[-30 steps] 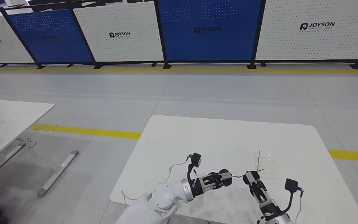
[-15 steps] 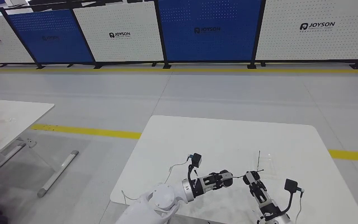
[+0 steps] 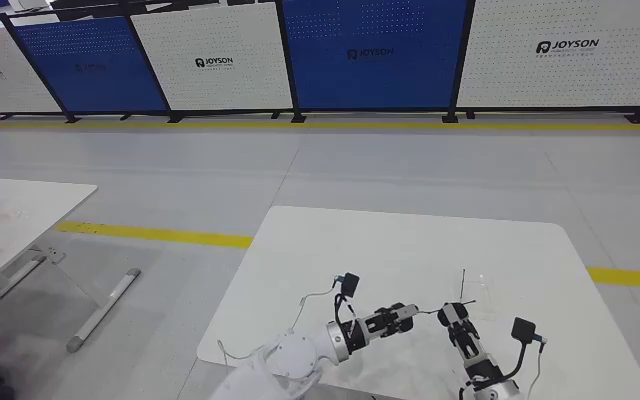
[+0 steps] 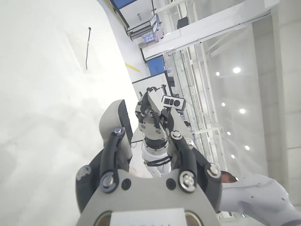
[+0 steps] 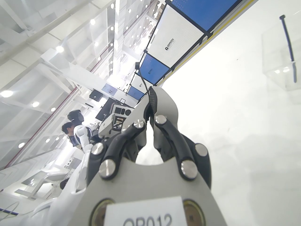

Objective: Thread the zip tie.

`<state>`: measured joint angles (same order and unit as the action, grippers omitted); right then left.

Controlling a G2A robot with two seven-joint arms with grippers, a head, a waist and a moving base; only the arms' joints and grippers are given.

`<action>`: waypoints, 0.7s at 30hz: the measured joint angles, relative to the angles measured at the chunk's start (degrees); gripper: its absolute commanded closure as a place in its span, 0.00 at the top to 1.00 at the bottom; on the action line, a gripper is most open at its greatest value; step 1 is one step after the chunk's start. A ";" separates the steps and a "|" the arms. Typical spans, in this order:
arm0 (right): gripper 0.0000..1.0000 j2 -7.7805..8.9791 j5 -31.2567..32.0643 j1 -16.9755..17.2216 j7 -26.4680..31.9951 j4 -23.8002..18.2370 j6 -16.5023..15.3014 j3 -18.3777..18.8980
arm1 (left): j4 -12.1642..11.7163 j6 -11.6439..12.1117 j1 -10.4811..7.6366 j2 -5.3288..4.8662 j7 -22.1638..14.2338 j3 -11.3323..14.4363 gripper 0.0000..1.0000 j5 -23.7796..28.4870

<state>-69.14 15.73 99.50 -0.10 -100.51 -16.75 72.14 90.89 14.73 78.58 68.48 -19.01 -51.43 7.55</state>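
My right gripper (image 5: 151, 92) is shut on a black zip tie (image 5: 141, 77), whose head end sticks out past the fingertips. In the top view the tie (image 3: 430, 313) runs as a thin line between the two grippers near the table's front edge. My left gripper (image 3: 404, 317) faces the right gripper (image 3: 456, 313) from a short way off. In the left wrist view the left gripper (image 4: 145, 112) is open, and the right gripper (image 4: 150, 111) shows through the gap with a loop of tie above it.
A second black zip tie (image 5: 288, 45) leans in a clear plastic box (image 5: 278, 71) on the white table (image 3: 400, 250), just beyond the right gripper. The same tie (image 3: 463, 285) is in the top view. Blue and white panels stand far behind.
The right gripper has shifted slightly away from the front edge and to the right with the tie. The left arm has barely moved.
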 measured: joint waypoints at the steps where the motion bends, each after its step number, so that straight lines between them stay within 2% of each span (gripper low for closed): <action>1: 0.00 -0.03 -0.04 -0.02 -0.02 -0.02 0.08 -0.01 | 0.31 -0.28 0.15 0.01 0.65 0.19 0.35 -0.93; 7: 0.00 -0.13 0.39 0.02 0.23 -0.17 0.14 -0.08 | 1.02 -1.84 0.20 0.30 3.57 1.30 0.30 -3.82; 13: 0.00 -0.20 0.98 0.15 0.55 -0.11 -0.19 -0.11 | 0.47 -3.06 -0.82 0.79 3.76 2.99 0.27 -4.37; 21: 0.00 -0.24 2.20 0.44 0.93 0.02 -1.11 -0.01 | -0.07 -3.51 -1.53 1.18 4.60 3.77 0.23 -4.43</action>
<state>-69.38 17.94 99.94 0.82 -100.50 -17.87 72.13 90.81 11.22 77.06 69.66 -14.41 -47.66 3.12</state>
